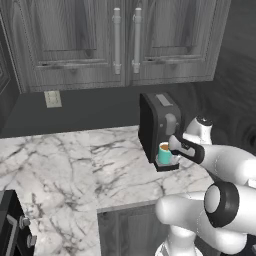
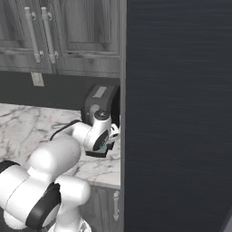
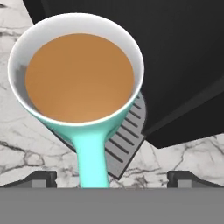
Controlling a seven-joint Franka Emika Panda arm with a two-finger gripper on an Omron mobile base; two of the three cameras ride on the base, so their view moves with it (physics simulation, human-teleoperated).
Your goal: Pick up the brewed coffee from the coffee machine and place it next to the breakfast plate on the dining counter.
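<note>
Marble worktop (image 1: 75, 165): mug (image 3: 78, 78) betw. open claw (image 3: 111, 177) tips

No text, label, brand or number can be read on anything here.

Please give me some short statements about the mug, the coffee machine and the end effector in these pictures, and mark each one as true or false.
1. The mug is filled with light brown coffee. True.
2. The mug stands on the drip tray of the coffee machine. True.
3. The end effector is shut on the mug's handle. False: its fingertips stand wide apart on either side of the handle and do not touch it.
4. The mug has tipped over onto the marble counter. False: it stands upright on the tray.
5. The cabinet doors above the coffee machine are open. False: they are closed.
</note>
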